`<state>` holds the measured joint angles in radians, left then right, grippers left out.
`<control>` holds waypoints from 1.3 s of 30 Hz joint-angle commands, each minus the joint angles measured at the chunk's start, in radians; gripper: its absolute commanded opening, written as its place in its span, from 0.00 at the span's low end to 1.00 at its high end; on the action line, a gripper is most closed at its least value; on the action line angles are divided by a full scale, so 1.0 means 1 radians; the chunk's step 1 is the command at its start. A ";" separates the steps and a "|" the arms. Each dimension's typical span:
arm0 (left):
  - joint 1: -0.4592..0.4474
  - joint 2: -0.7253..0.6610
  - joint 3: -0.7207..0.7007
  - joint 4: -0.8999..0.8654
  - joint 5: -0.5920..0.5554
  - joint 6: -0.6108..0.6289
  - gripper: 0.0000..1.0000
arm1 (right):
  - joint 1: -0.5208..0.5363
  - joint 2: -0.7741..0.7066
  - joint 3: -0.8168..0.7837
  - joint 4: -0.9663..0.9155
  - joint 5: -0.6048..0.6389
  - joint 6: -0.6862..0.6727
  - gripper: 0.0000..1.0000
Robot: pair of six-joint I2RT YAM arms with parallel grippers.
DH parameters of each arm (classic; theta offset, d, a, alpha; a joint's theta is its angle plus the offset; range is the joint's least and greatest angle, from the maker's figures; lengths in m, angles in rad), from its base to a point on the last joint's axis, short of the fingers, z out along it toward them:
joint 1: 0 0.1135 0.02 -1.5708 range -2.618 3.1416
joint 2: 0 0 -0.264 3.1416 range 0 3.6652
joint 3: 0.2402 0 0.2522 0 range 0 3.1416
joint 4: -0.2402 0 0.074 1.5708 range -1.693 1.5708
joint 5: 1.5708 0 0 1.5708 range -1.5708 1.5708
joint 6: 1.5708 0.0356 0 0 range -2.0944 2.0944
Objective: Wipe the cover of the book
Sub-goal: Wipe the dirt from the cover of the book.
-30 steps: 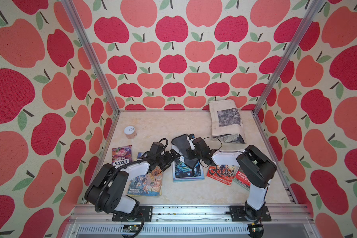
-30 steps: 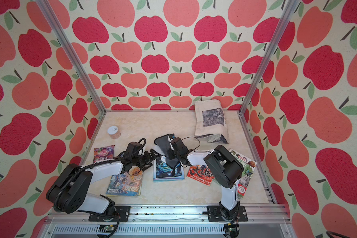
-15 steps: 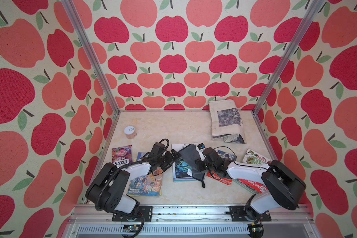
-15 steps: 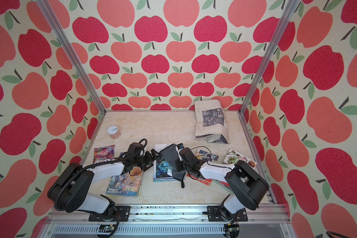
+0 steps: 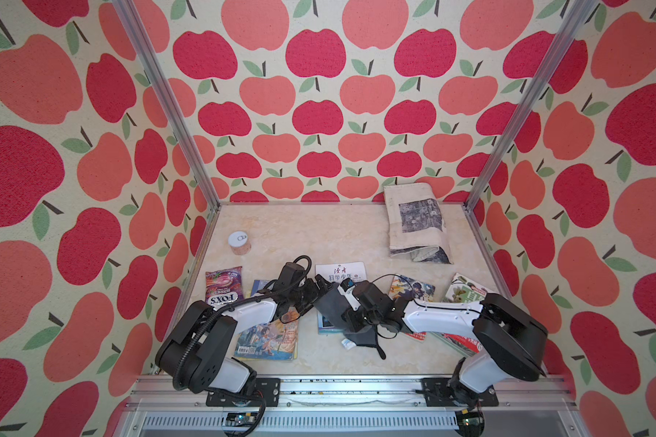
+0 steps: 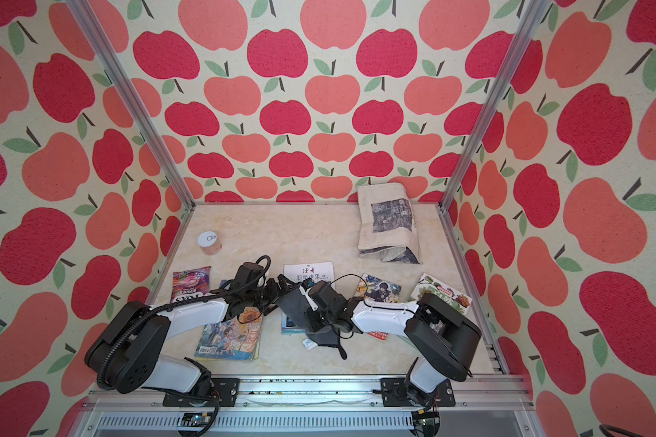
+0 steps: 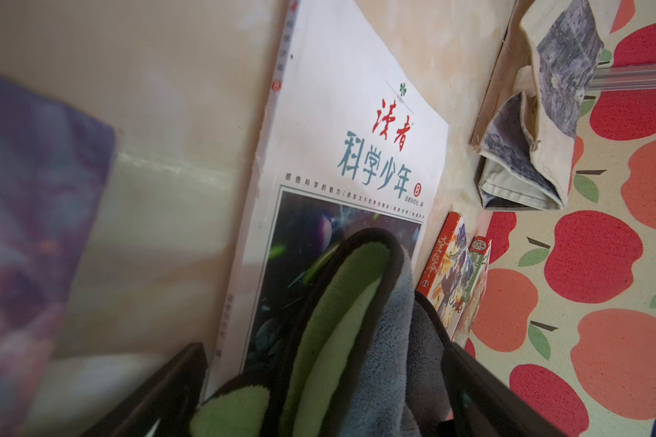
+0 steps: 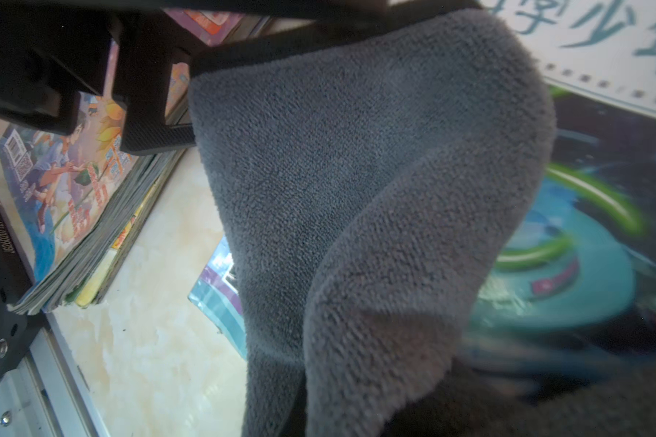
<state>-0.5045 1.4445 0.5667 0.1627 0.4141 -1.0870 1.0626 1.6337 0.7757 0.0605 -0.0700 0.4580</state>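
Observation:
The book [image 5: 339, 271] lies flat mid-table, with a white title band and a dark space picture [image 7: 349, 132]. A grey cloth [image 5: 331, 307] with a green inner side [image 7: 356, 321] is draped over its picture half. My right gripper [image 5: 351, 319] is shut on the cloth; its fingers are buried in the folds [image 8: 356, 189]. My left gripper [image 5: 316, 291] stands open at the book's left edge. The cloth's upper fold lies between its two fingers [image 7: 167, 386].
A stack of comic books [image 5: 267, 336] lies under my left arm, with a FOX'S candy bag [image 5: 222, 287] and a white-lidded jar [image 5: 238, 243] behind it. More books [image 5: 411, 289] lie under my right arm. A printed cloth bag [image 5: 417, 223] sits at the back right.
My right arm has swung round and pulled the cloth toward the table's front over the book, uncovering the white title band. The left arm has hardly moved.

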 commanded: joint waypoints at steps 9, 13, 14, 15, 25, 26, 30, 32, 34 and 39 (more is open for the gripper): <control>0.009 -0.054 -0.007 -0.047 -0.010 -0.008 0.99 | 0.000 0.003 0.045 -0.029 -0.011 0.045 0.00; 0.009 -0.043 -0.004 -0.038 -0.006 -0.010 0.99 | -0.032 -0.127 -0.069 -0.089 0.017 0.047 0.00; 0.011 -0.042 -0.002 -0.040 -0.005 -0.009 0.99 | -0.037 -0.163 -0.097 -0.104 0.027 0.045 0.00; 0.013 -0.038 -0.002 -0.041 -0.004 -0.008 0.99 | -0.044 -0.204 -0.125 -0.128 0.038 0.044 0.00; 0.062 -0.038 0.020 -0.049 0.048 -0.005 0.99 | -0.012 -0.418 -0.220 -0.204 0.075 0.074 0.00; 0.061 -0.036 0.027 -0.063 0.049 0.000 0.99 | -0.006 -0.397 -0.214 -0.189 0.070 0.074 0.00; 0.065 -0.021 0.041 -0.081 0.073 0.011 0.99 | 0.022 -0.243 -0.135 -0.128 0.027 0.070 0.00; 0.066 -0.005 0.048 -0.090 0.087 0.020 0.99 | 0.042 -0.173 -0.083 -0.096 0.004 0.064 0.00; 0.070 0.015 0.052 -0.093 0.102 0.022 0.99 | 0.061 -0.111 -0.027 -0.075 -0.018 0.054 0.00; 0.067 0.069 0.055 -0.045 0.155 0.010 0.99 | 0.094 0.018 0.118 -0.055 -0.077 0.035 0.00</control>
<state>-0.4389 1.4834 0.5983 0.1059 0.5179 -1.0828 1.1435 1.6138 0.8314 -0.0414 -0.0875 0.5056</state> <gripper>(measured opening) 0.993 0.087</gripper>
